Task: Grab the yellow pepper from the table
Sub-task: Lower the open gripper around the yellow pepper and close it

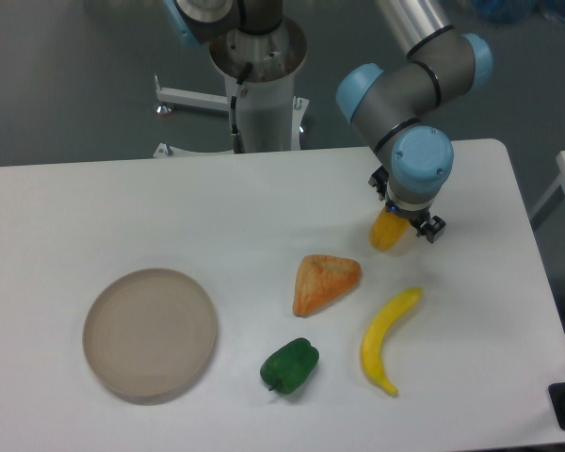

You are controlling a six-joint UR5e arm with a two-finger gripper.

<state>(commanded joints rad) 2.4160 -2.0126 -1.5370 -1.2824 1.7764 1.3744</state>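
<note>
The yellow pepper (387,233) is a small yellow-orange lump on the right part of the white table (122,207). My gripper (402,224) comes down on it from above. Its open fingers show on either side of the wrist, and the pepper sticks out below and left of it. The fingers are not closed on the pepper, and it still lies on the table.
An orange triangular wedge (325,282) lies left and in front of the pepper. A yellow banana (386,339) lies in front of it. A green pepper (290,365) sits near the front edge. A round beige plate (151,331) is at the left.
</note>
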